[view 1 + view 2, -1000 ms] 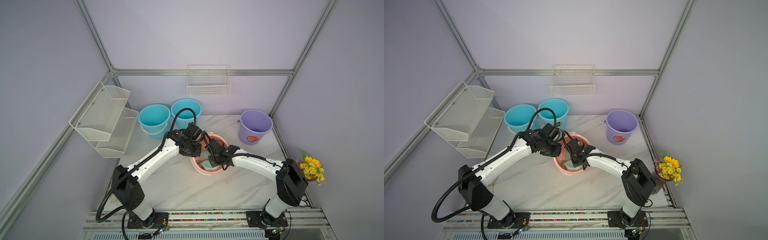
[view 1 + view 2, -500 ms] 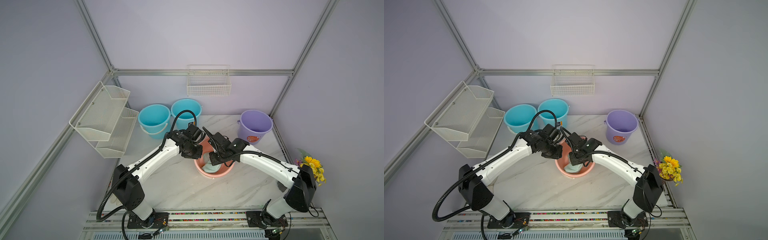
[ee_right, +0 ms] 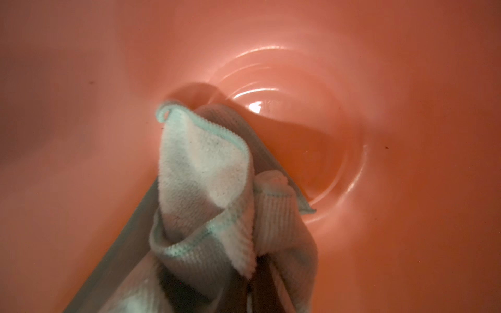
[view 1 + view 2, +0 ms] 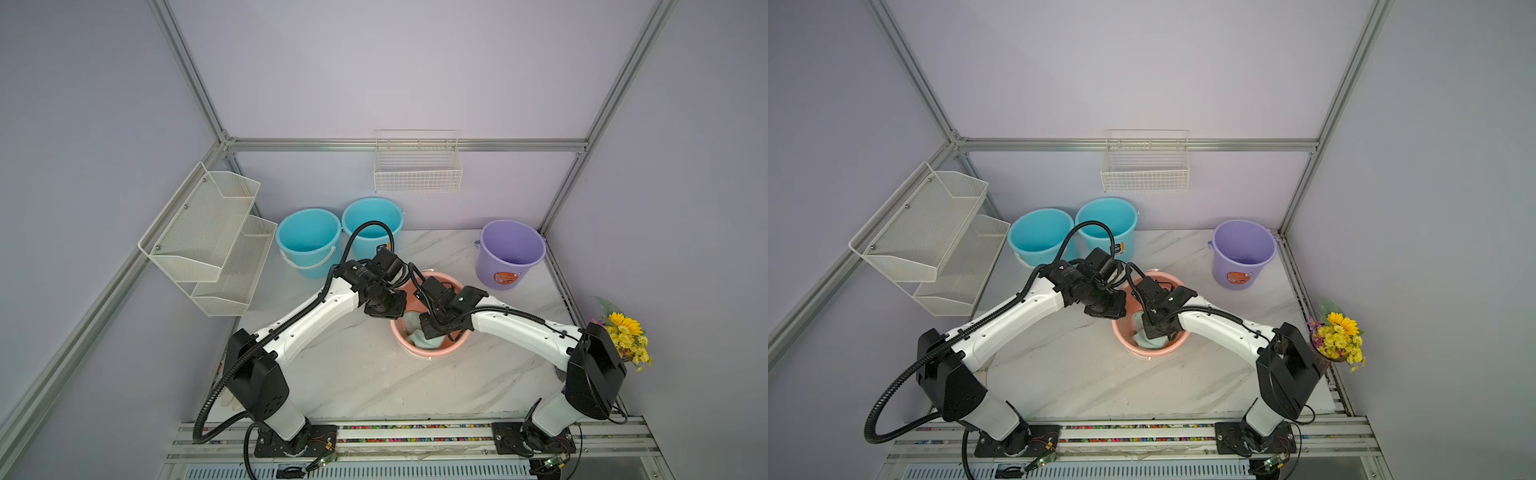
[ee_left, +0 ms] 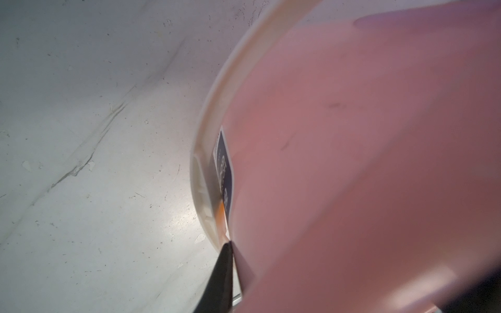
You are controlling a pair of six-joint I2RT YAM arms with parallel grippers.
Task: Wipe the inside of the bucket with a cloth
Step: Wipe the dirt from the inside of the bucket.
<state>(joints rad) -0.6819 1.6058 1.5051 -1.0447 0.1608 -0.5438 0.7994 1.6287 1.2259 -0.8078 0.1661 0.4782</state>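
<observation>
Your right hand (image 4: 432,332) is down inside the salmon-pink plastic bucket (image 4: 434,354), mid-way across the white marble-look counter (image 4: 374,374). Its jaws are closed on the pale mint ribbed microfibre cloth (image 4: 417,340). Your left hand (image 5: 230,242) is pinched on the bucket's rim at approx 10 o'clock in both top views. One black finger (image 5: 221,273) lies flat vs the outer wall, beside a dark blue label (image 5: 225,173); the inner finger isn't visible.

Key relation: the cloth hangs bunched off the right hand w/ its long axis running along the reach, tip near the seam where wall meets floor. From above it sits at the 7 o'clock side of the interior. The glossy, ringed bucket floor lies just past the tip, bare.

I'd judge the next sweep needs the right arm only, since it's already in there; the left just braces. The plastic is smooth, slick & thin-walled. The cloth is soft & floppy w/ a stitched edge.
</observation>
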